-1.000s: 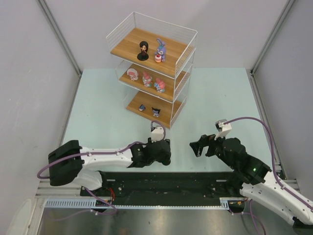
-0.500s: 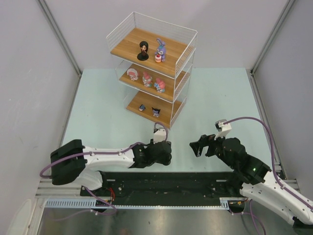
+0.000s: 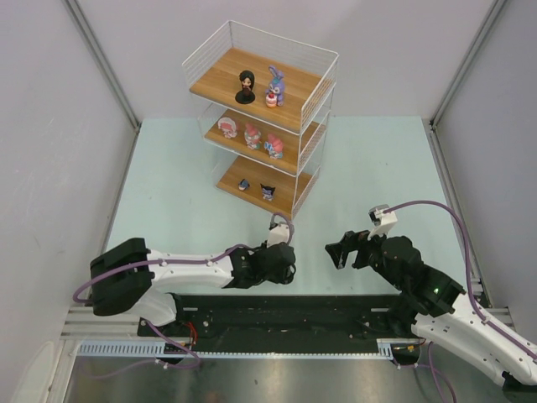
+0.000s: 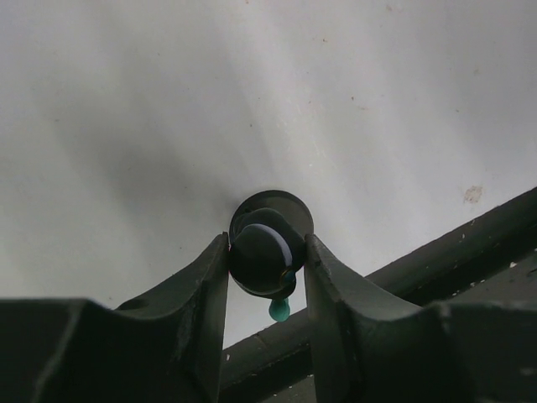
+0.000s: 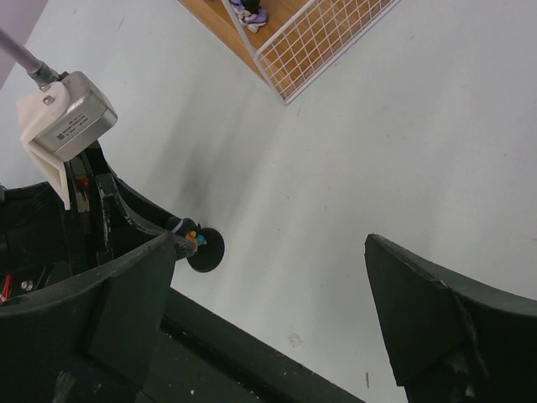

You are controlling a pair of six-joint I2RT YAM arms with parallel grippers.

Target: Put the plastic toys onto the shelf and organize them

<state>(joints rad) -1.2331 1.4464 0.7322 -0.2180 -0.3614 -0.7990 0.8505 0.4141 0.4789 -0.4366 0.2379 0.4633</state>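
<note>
at near edge of counter (image 3: 185,185), left end effector (image 4: 267,245) just pinched shut on dark toy (image 4: 258,256), so shelf (image 3: 218,81) trip's prob next.

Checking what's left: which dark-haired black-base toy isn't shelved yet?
The toy clamped in the left gripper on the table; the other stands on the shelf's top board.

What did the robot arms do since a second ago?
The left gripper slid slightly right and pinched shut on a dark toy with a round black base. The right gripper stayed open and still; the toys on the shelf did not move.
</note>
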